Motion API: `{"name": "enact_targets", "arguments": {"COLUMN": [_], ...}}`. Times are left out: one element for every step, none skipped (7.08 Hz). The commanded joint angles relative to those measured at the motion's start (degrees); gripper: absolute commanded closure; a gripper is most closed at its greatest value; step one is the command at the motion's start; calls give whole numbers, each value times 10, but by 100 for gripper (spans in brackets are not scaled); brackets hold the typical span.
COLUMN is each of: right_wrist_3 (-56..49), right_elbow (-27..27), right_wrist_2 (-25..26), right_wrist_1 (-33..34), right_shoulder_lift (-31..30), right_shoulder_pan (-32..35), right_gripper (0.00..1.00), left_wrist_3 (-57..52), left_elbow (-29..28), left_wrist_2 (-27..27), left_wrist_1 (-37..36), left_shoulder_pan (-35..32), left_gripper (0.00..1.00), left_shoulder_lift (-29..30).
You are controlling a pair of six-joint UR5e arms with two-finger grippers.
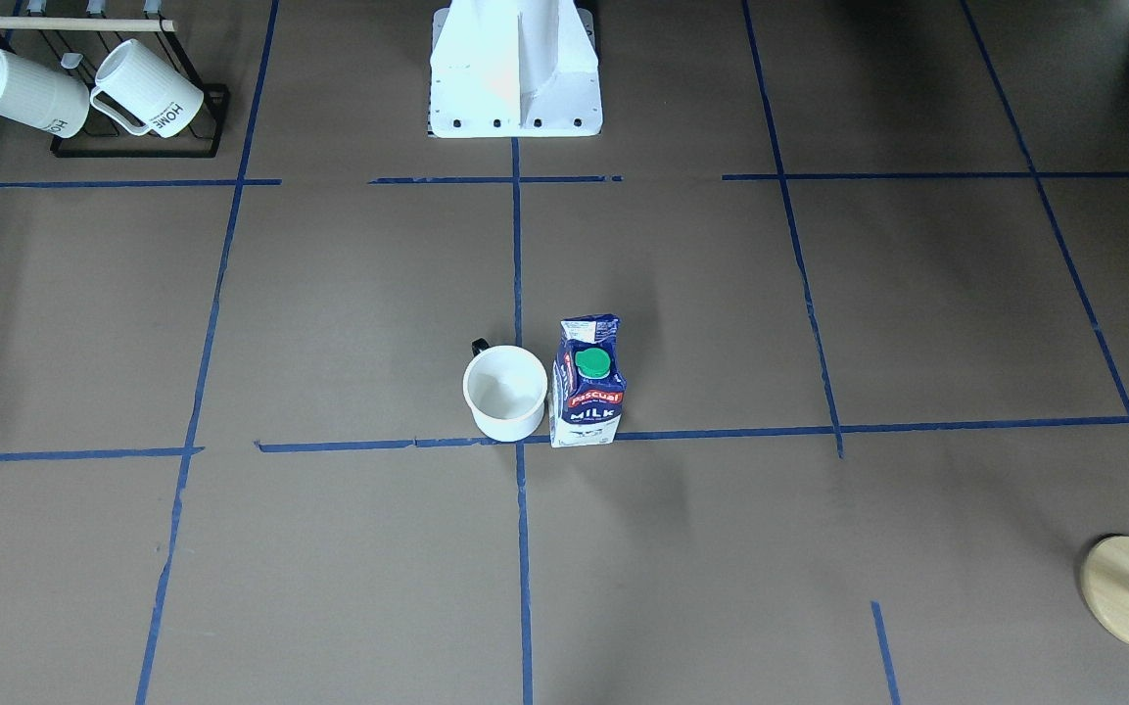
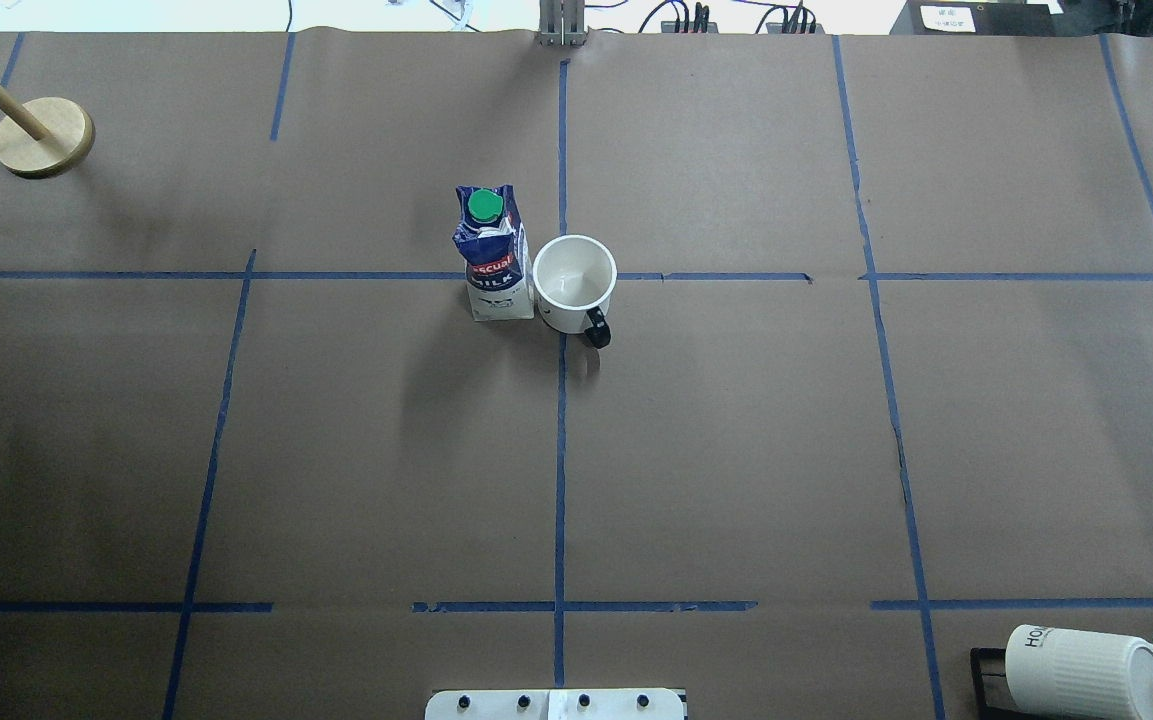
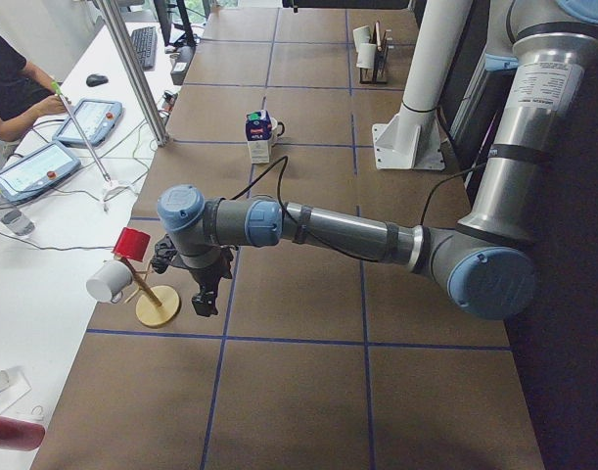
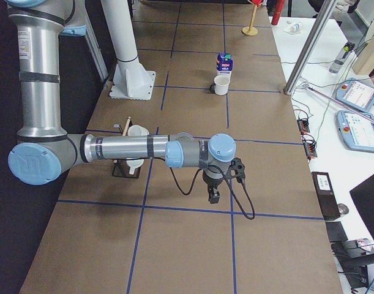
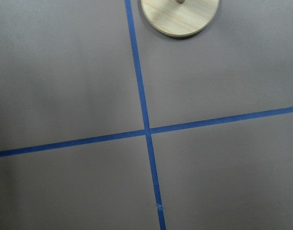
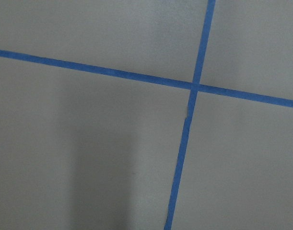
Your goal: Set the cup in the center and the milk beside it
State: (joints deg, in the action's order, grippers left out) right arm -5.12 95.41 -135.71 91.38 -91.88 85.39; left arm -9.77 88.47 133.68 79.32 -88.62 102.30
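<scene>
Overhead exterior shows neither arm; 2 ribbed mugs [image 2: 1081,670] are cut off at its corner. Left gripper [image 3: 203,294] and right gripper [image 4: 214,195] appear only in side views: both are open and hold nothing. Brown paper table [image 2: 736,450], blue tape [image 2: 560,480] grid. Cup [image 2: 574,285] upright on the centre crossing, milk [image 2: 494,262] just beside it, on the robot's left. Both arms stretched low, grippers pointing down, well apart from cup.

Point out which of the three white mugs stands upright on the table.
The smooth cup with the black handle, beside the milk at the centre. The two ribbed HOME mugs hang tilted on the rack.
</scene>
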Motion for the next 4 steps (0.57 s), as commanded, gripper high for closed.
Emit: {"name": "enact_targets", "arguments": {"right_wrist_3": [3, 4, 5, 8], "right_elbow": [0, -1, -10, -14], "right_wrist_2": [2, 2, 1, -1], "right_wrist_1": [-1, -1, -1, -1], "right_shoulder_lift": [1, 2, 4, 4], "right_shoulder_pan": [1, 1, 0, 0], "right_gripper": [0, 0, 0, 0], "left_wrist_3": [-1, -1, -1, -1], "left_elbow": [-1, -1, -1, -6], "left_wrist_2": [-1, -1, -1, -1], "left_wrist_1": [1, 1, 1, 1], "left_shoulder_pan": [0, 0, 0, 0], "left_gripper": [0, 0, 0, 0], "left_shoulder_lift": [-3, -3, -2, 1]}}
